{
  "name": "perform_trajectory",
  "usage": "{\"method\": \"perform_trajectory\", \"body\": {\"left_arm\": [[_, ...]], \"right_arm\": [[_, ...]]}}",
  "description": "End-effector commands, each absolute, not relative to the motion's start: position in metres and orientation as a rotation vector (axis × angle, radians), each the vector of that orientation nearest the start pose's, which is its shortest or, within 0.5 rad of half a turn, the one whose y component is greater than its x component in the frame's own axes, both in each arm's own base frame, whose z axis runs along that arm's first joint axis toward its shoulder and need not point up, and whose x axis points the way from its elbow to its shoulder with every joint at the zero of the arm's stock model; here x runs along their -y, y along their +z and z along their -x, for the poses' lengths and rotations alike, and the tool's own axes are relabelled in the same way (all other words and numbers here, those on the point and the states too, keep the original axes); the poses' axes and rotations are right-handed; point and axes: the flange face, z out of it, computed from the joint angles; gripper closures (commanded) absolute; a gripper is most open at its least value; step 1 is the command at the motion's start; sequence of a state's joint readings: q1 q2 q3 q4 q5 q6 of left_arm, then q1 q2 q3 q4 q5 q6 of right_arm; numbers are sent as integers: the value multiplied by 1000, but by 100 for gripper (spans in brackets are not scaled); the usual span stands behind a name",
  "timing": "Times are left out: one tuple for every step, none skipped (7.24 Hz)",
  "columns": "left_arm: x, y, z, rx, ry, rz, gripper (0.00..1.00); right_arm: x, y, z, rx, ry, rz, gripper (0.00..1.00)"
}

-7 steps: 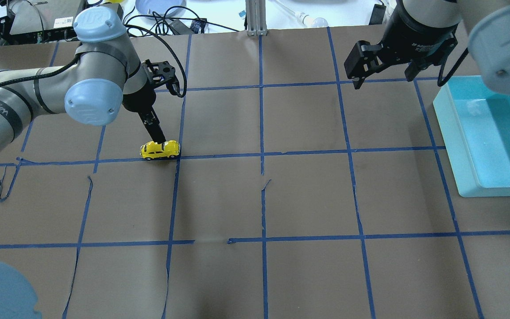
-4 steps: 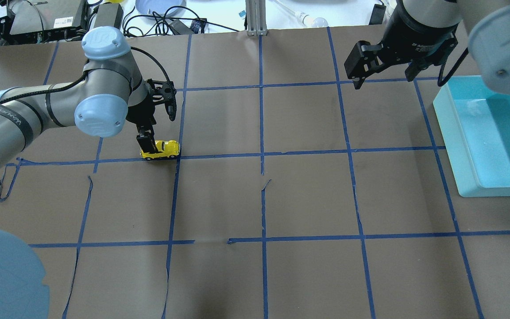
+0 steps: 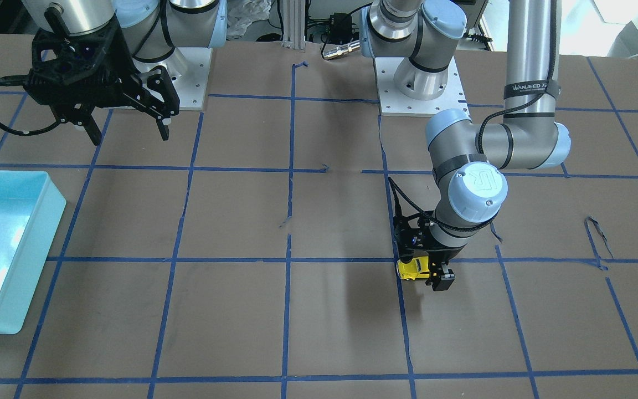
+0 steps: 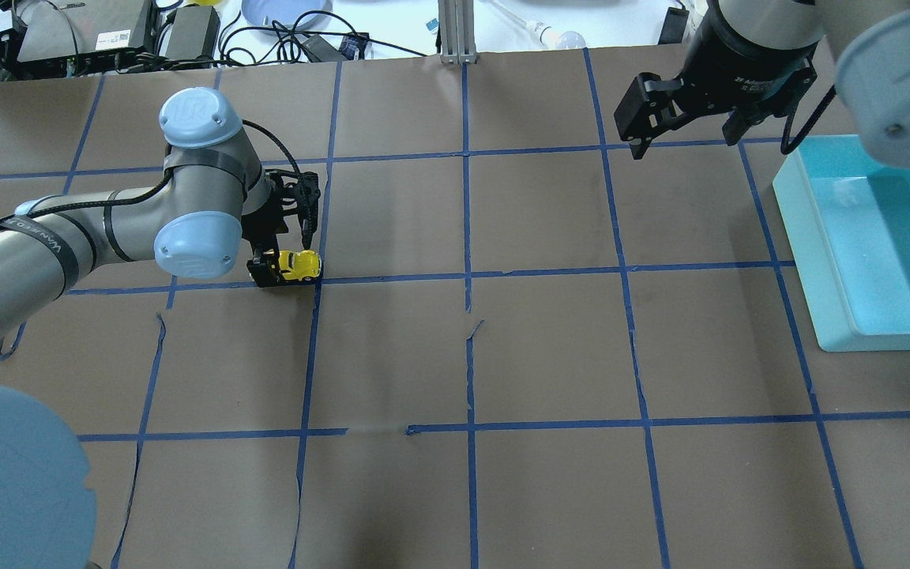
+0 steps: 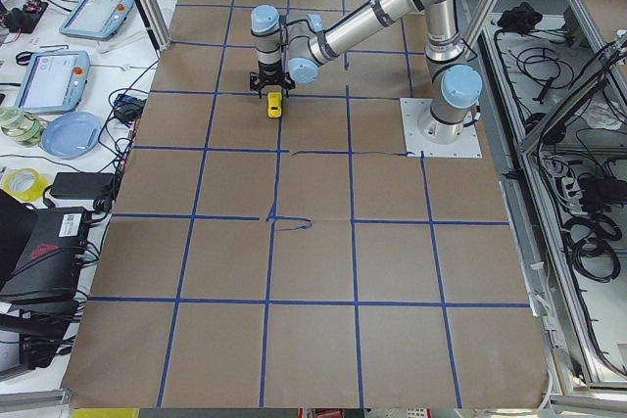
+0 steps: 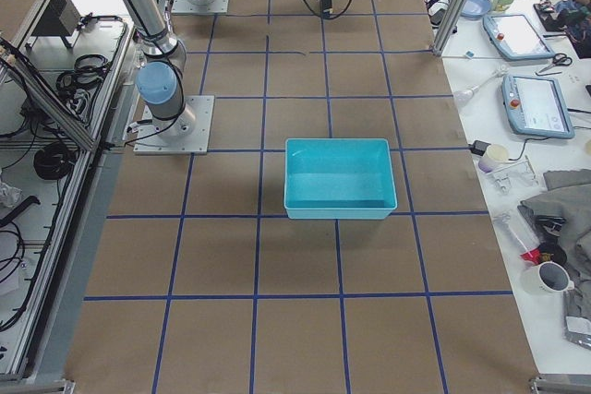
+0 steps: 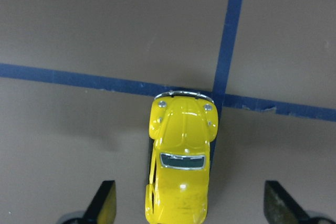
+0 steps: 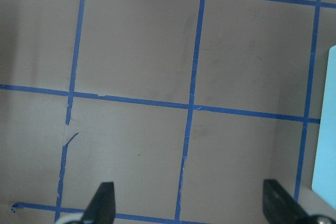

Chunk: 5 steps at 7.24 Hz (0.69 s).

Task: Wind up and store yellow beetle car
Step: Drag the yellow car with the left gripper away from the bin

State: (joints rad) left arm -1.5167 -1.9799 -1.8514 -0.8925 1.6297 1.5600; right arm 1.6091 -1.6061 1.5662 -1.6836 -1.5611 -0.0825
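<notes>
Yellow beetle car stood upright on its wheels between the fingers of the left gripper. That gripper was lowered around it and spread, with a clear gap to the car on each side in the wrist view, so neither finger touched it. The right gripper hung above the far right part of the table, likewise spread, with nothing between its fingers.

The table was covered in brown paper marked into squares by blue tape lines. Several tape strips were torn or lifted at their ends. A teal bin stood well in from the table's edges on the robot's right, well apart from the car. Beyond the table, side benches carried cables, teach pendants and a blue plate.

The yellow beetle car lay in the left half of the table, just beside a tape line. Its long axis ran parallel to that line, across the table from the robot's left to its right. Its nose, with bumper and headlights, pointed toward the robot's right and met a tape crossing.
</notes>
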Motion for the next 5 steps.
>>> {"method": "perform_trajectory", "body": {"left_arm": [[570, 193, 95, -2249, 73, -2141, 0], [570, 190, 95, -2250, 73, -2143, 0], [571, 192, 95, -2249, 69, -2138, 6], [570, 190, 96, -2253, 71, -2142, 12], [570, 190, 96, -2257, 62, -2146, 17]], "right_arm": [[485, 520, -153, -3121, -238, 188, 0], [485, 520, -153, -3119, -243, 188, 0], [485, 520, -153, -3119, -240, 188, 0], [485, 520, -153, -3121, -241, 188, 0], [485, 520, -153, -3121, -243, 188, 0]]}}
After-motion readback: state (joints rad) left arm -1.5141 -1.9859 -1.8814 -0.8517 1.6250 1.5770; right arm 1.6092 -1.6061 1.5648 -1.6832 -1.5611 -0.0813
